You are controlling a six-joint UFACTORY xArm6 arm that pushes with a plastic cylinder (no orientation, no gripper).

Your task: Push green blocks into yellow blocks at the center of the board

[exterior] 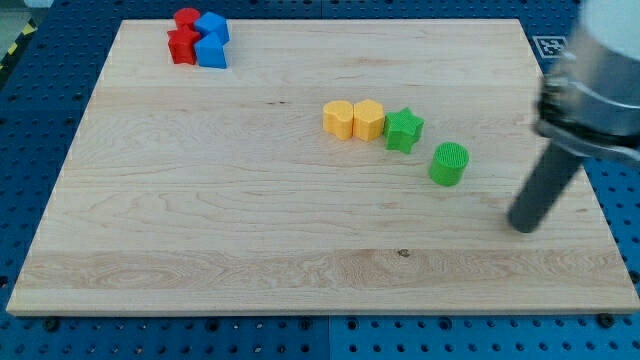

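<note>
**Green blocks beside the yellow pair, tip off to the right**

Green blocks sit right of the board's centre, operator; you see first the pale wooden board (250,220) on its blue pegboard table (40,100); next the dark rod, my tip (522,226) moving fast near the board's right edge, well apart from every block; it has no fingers, so nothing opens or holds. The green cylinder (449,164) stands alone, left of the tip; the green star block (404,130) touches the right-hand yellow block (368,119), which touches the left-hand yellow block (339,119); two red blocks (184,38) and two blue blocks (212,42) cluster at the top left.
</note>
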